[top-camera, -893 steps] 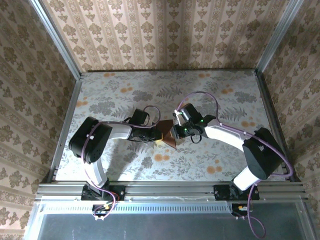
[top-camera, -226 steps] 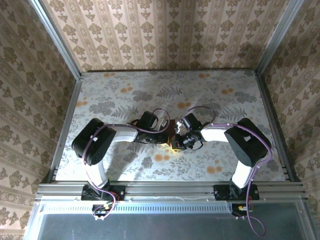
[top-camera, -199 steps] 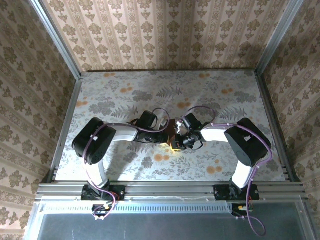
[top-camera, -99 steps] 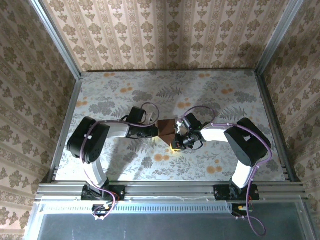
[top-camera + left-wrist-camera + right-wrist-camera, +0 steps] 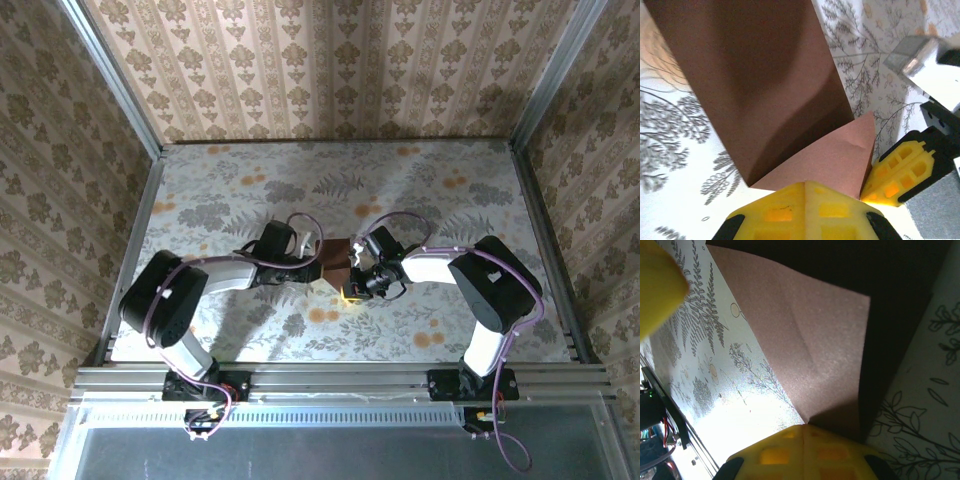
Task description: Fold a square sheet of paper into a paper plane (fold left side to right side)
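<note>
On the table (image 5: pixel 450 210), left gripper (image 5: pixel 805 190) and right gripper (image 5: pixel 803 431) are both pressed together, tips touching the folded square sheet of paper (image 5: pixel 765 90).

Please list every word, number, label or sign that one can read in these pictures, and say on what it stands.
None can be read.
The square sheet of paper is plain; the table cover and the walls carry only printed patterns, no letters or numbers.
</note>
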Controlling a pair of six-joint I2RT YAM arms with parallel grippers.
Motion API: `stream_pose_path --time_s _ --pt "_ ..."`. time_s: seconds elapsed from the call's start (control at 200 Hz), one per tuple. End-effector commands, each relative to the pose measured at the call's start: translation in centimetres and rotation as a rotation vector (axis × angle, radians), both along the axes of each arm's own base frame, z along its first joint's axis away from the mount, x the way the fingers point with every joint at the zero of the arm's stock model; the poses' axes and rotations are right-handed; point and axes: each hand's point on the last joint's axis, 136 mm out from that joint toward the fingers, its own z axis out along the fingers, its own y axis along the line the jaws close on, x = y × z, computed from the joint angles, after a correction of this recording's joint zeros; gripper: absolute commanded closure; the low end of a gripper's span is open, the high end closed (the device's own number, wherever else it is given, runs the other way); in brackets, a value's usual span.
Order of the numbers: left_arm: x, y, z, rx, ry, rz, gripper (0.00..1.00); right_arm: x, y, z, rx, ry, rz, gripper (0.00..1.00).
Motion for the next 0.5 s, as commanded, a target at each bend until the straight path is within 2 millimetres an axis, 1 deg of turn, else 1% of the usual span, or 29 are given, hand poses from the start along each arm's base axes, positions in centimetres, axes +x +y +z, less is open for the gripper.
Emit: stream_pose_path --time_s 0.0,0.08,0.23,0.415,0.5 --pt "0.3 -1.4 -0.1 -0.023 -0.009 -0.039 1.00 -1.7 -2.9 -3.8 -0.165 0.080 -0.042 1.00" --pt "0.6 -2.0 -0.3 -0.027 -0.008 -0.048 1.00 -1.8 -2.9 -3.9 -0.167 0.080 -0.042 1.00" --pt "0.8 -2.6 -0.5 -0.034 -0.007 -0.054 1.00 -1.7 -2.7 -3.8 -0.163 0.079 -0.039 1.00" --pt "0.6 -2.7 -0.6 -0.028 -0.009 -0.060 1.00 -1.8 -2.7 -3.8 -0.165 0.081 -0.037 1.00" --pt "0.6 -2.7 -1.1 -0.017 0.000 -0.061 1.00 -1.7 -2.6 -3.7 -0.164 0.078 -0.037 1.00"
